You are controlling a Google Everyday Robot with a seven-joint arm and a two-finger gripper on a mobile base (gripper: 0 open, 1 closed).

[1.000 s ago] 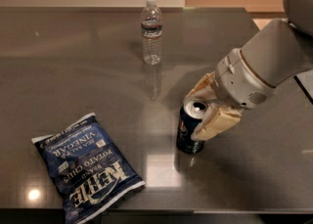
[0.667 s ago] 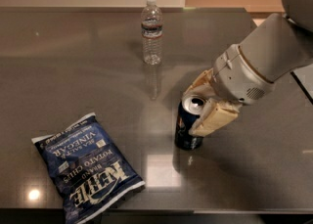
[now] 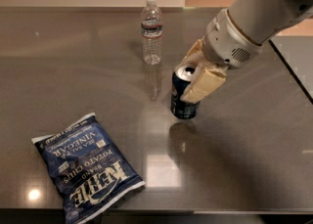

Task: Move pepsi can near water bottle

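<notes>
Obs., single camera view.

- Tool [image 3: 187,82]: centre-right of frame, at the end of the white arm [image 3: 254,17] that enters from the upper right. Its two tan fingers [image 3: 203,83] are closed onto the pepsi can [image 3: 182,101], one across the near side and one behind the rim. It grips the upper half of the can, so the dark blue lower body is uncovered.
- Pepsi can: held roughly upright with a slight lean, just right of centre. Judgement: the side grip high on the body keeps the can vertical and leaves the base free to set down flat. The base is just clear of the desk; a dim reflection lies directly below.
- Water bottle [image 3: 152,32]: stands upright, upper centre of frame, white cap on. It is up and to the left of the can, near it but apart, with bare desk between them. Judgement: the can is close to the goal but not yet set down beside the bottle.
- Chip bag [image 3: 88,169]: lies flat at lower left, well away from both and out of the carry path.

Containers:
- Can: silver top shows. Cannot tell whether it is opened or what is inside.
- Bottle: clear and capped. Fill level not readable.
- Bag: looks sealed and puffed.

Risk (judgement): the bottle is slim and tall, so a nudge from the tool's far finger on approach could tip it.
</notes>
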